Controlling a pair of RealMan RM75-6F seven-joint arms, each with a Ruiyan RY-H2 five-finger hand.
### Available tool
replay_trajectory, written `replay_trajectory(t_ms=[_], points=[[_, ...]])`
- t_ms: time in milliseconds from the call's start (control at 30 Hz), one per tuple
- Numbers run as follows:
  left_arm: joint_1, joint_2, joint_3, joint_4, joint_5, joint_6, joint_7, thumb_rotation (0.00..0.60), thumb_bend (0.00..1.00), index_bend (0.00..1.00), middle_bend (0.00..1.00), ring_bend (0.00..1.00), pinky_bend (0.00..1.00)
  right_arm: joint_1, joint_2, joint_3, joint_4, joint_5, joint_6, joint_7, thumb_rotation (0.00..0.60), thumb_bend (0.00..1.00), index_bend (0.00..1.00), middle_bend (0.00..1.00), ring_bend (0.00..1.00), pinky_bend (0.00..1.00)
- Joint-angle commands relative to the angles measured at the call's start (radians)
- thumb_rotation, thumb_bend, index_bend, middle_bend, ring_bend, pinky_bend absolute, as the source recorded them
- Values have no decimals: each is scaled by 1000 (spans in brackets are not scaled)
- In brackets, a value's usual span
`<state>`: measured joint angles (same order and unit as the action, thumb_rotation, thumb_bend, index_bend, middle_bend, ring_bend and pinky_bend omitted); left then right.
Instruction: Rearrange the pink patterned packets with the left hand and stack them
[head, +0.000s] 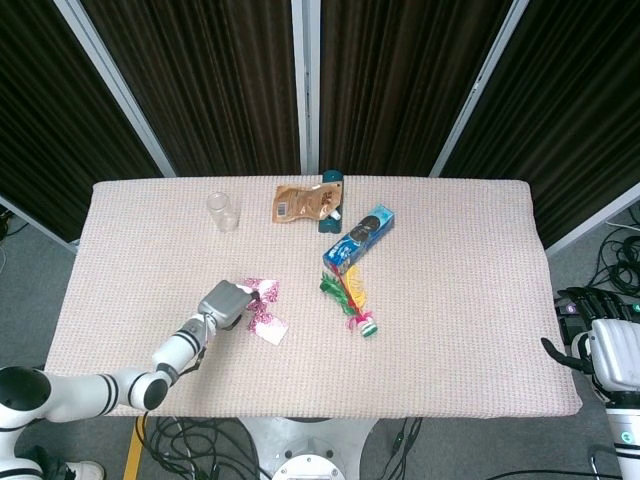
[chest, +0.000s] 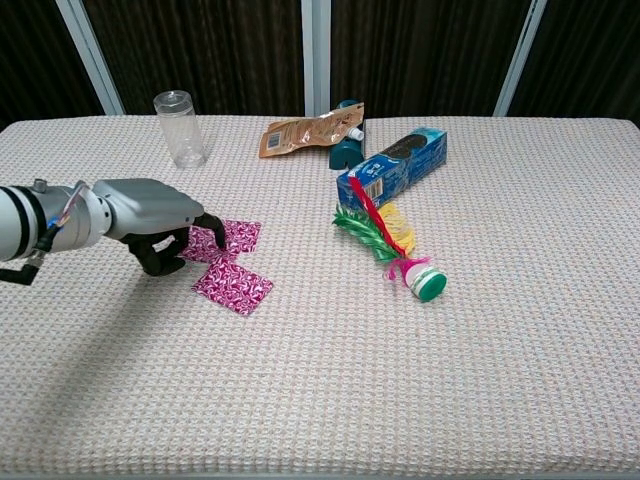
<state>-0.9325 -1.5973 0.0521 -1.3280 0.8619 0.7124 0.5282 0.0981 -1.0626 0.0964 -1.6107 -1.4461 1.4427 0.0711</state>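
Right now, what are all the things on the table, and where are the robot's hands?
pink patterned packets: three, pink, front left, corners overlapping.
clear jar: one, see-through, back left.
brown pouch: one, brown, back middle.
teal bottle: one, teal, beside the pouch.
blue cookie box: one, blue, middle.
feather shuttlecock: one, green, yellow and red, in front of the box.
table: one, pinkish woven cover.
left hand: grey, fingers on the farther packet.
right hand: off the table's right edge.
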Motion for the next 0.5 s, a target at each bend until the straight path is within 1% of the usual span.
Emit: replay_trajectory(t_ms=[33,367,500], points=[[12,21,12,-19,-7,9,8,600,545,293,845,836,926,1,-1,0,-1,-1,-1,-1,486,125,236,203,139,138],[58,74,34,-50,-13,35,-13,600,545,293,845,836,925,0,4,1,-13,-7,7,-8,486,125,236,203,140,138],[86,97,33,-60,-17,61,-35,600,545,292,844,835,924,-2,4,1,-13,-7,10,-6,485,126,236,203,140,138]])
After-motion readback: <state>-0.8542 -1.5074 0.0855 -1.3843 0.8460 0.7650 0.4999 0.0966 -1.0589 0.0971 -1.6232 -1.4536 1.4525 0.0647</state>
